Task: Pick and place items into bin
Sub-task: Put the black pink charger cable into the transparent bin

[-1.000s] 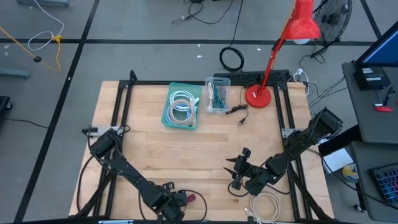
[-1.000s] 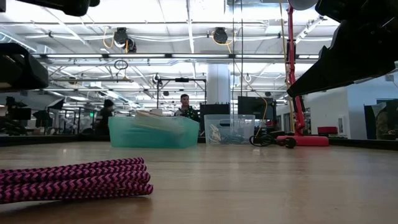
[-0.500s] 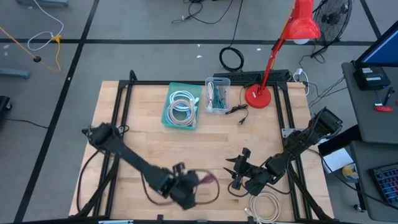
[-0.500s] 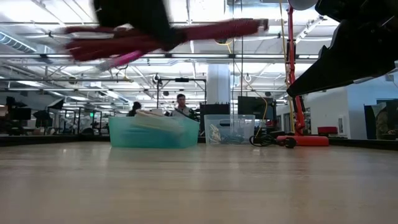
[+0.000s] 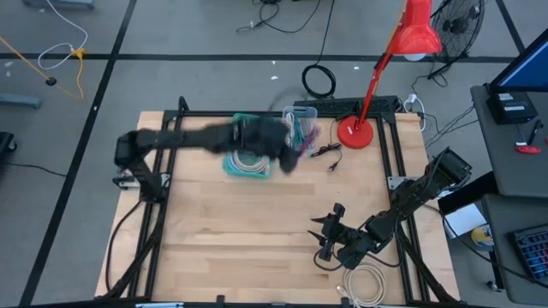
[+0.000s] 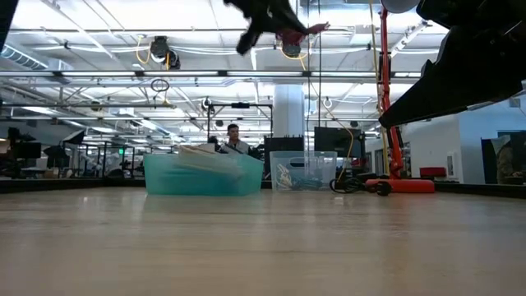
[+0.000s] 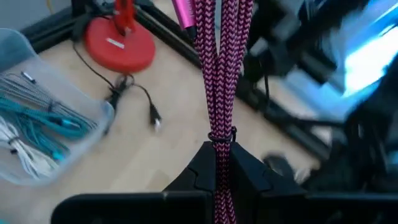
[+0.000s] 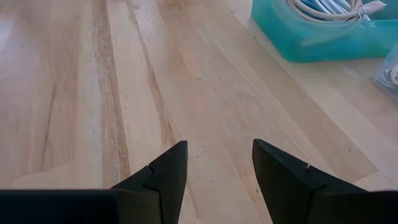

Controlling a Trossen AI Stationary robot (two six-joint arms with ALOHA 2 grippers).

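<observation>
Maroon-and-pink zigzag weave on the bundled cord, bright pink plug end. Black left hand. Teal bin holding pale coils; clear bin with teal and white cords. Red lamp. Light wood table.

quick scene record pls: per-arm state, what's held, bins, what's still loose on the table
left gripper: shut on the maroon cord, raised above the far side of the table by the bins
right gripper: open, empty, low over the near right of the table
teal bin: holds white coils
clear bin: holds teal and white cords
loose item: cream coil at the near right table edge
other: red lamp at the far right, its black cord on the table
</observation>
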